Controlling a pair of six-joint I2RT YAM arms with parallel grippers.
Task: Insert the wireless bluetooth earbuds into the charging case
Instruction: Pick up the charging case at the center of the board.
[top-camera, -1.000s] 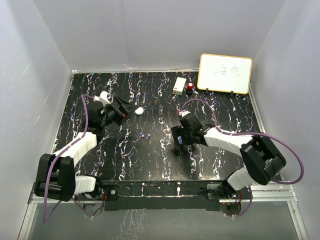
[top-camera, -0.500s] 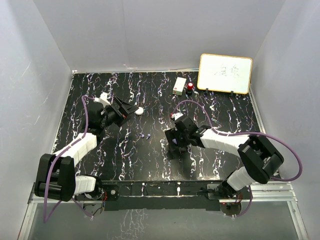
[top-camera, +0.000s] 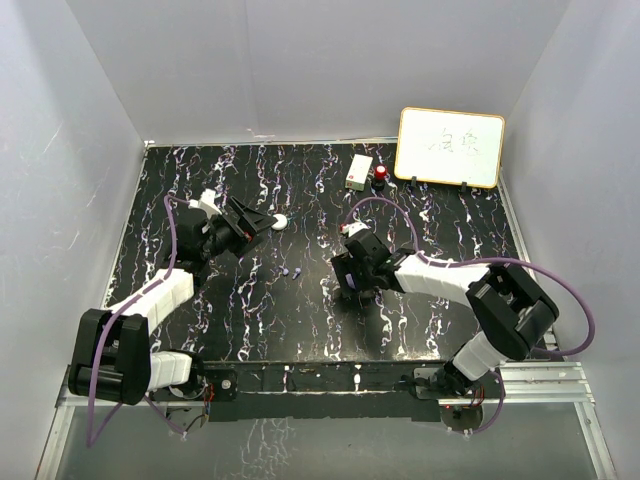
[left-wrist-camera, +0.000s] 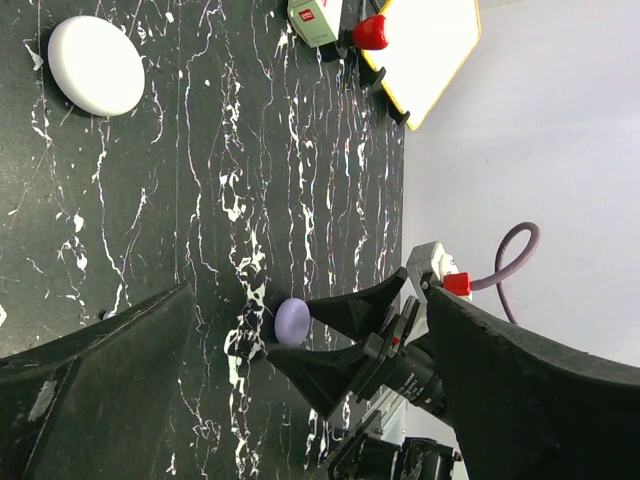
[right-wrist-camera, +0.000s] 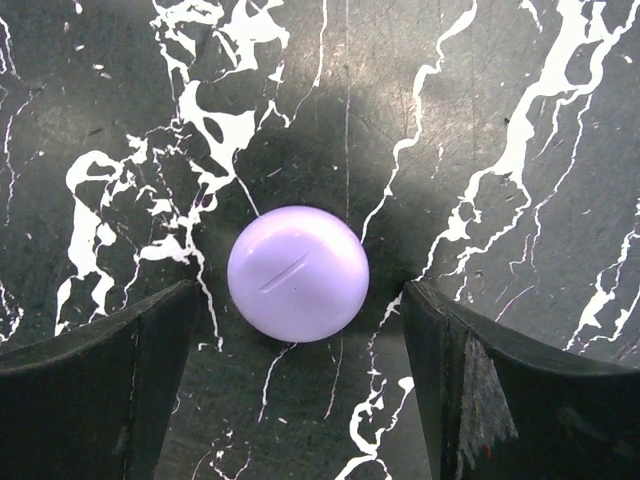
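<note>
A closed purple round charging case (right-wrist-camera: 298, 273) lies on the black marbled table. My right gripper (right-wrist-camera: 300, 305) stands open straddling it, one finger (right-wrist-camera: 110, 380) on each side with a gap to the case. The left wrist view shows that same case (left-wrist-camera: 292, 322) between the right arm's fingertips. A white round case (top-camera: 281, 221) lies just past my left gripper (top-camera: 258, 222), which is open and empty. Two tiny purple earbuds (top-camera: 290, 270) lie on the table between the arms. In the top view my right gripper (top-camera: 350, 278) covers the purple case.
At the back right stand a whiteboard (top-camera: 449, 147), a red knob (top-camera: 381, 174) and a small white box (top-camera: 358, 171). White walls enclose the table on three sides.
My right gripper has moved left and settled around the purple case, its jaws narrowing a little. The left arm has barely moved.
</note>
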